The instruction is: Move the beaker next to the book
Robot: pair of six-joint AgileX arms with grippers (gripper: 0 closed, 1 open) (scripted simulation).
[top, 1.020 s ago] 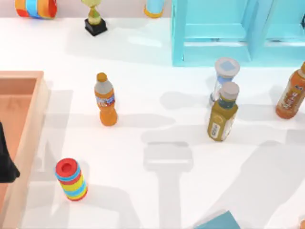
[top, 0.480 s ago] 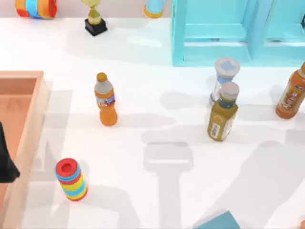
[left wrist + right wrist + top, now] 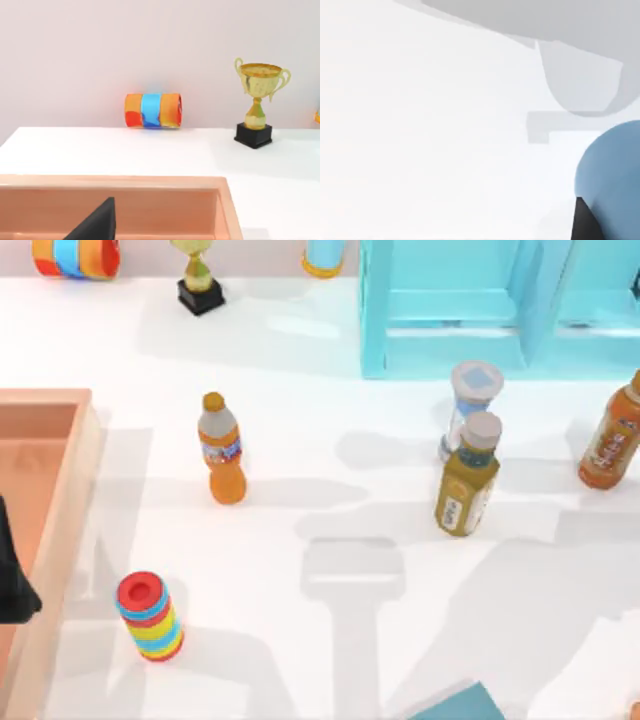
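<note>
The beaker [image 3: 474, 390], a small clear cylinder with a pale rim and light blue contents, stands upright right of the table's middle. It is just behind the olive-yellow bottle [image 3: 467, 487] with the grey cap. A teal corner of the book [image 3: 455, 706] pokes in at the front edge, right of centre. My left arm [image 3: 12, 580] is a dark shape at the far left over the wooden tray, and a dark part of the left gripper [image 3: 97, 226] hangs above the tray. A dark part of my right gripper [image 3: 585, 222] sits by a blue rounded shape [image 3: 612, 175].
An orange bottle [image 3: 222, 448] stands left of centre and another [image 3: 610, 440] at the right edge. A striped stack [image 3: 150, 616] is front left beside the wooden tray [image 3: 70, 500]. The light-blue shelf frame [image 3: 450, 310], a trophy [image 3: 198, 280] and a striped roll [image 3: 75, 257] line the back.
The arm shadow on the table's right side has shifted and widened. None of the objects has moved, and the left arm is where it was.
</note>
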